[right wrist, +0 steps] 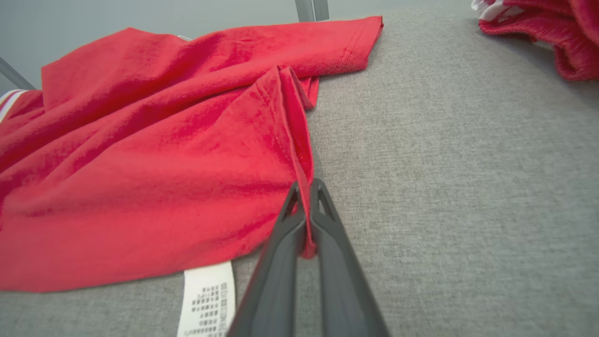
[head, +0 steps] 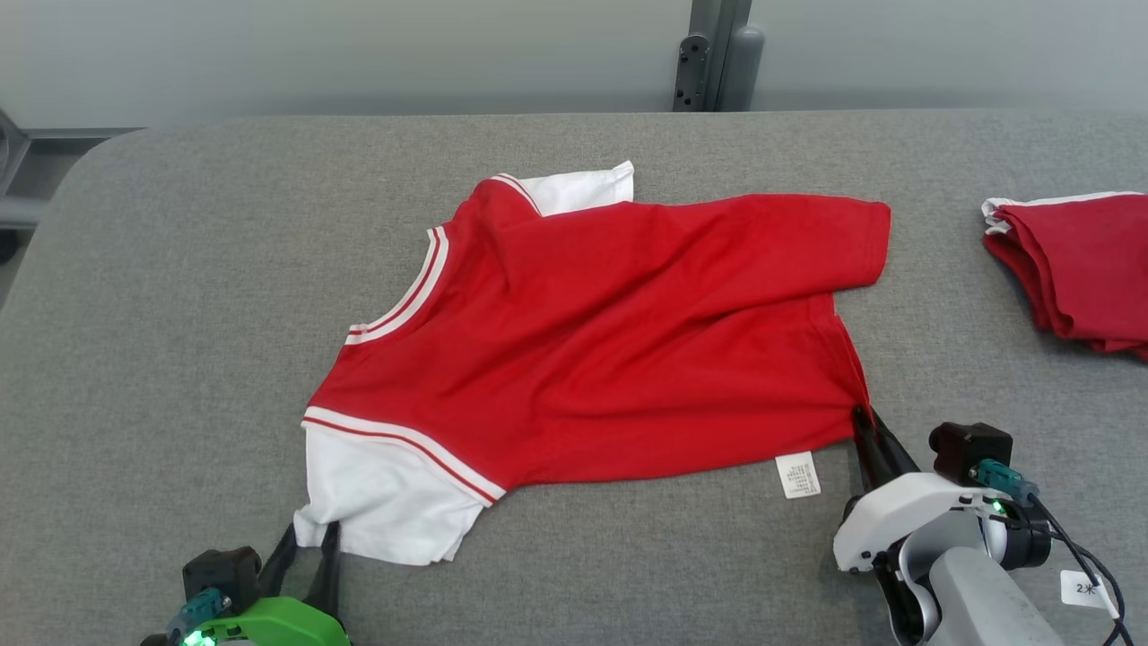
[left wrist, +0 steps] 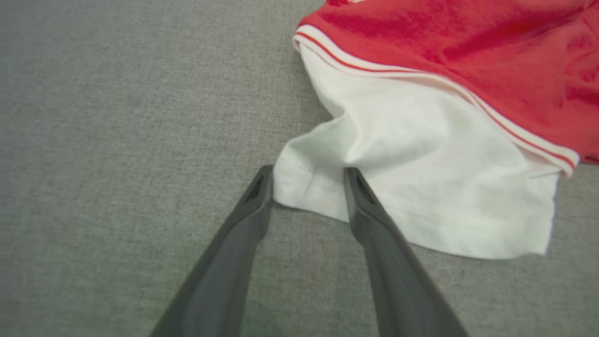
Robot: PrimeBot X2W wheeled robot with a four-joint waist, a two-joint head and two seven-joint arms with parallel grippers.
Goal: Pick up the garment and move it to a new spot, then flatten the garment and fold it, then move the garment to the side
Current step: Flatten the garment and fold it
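I see a grey fabric-covered table; the red garment with white sleeves lies spread across its middle, rumpled, its white label flat on the cloth; a folded red pile sits at the right edge, well apart.

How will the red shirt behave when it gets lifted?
Likely floppy: the shirt lies in soft wrinkles and would sag between grips. Probably light, being thin cloth. The right gripper pinches only its hem edge, so it might slip.

Soft red-and-white cloth garment, matt grey woven table cover, smooth dark plastic fingers
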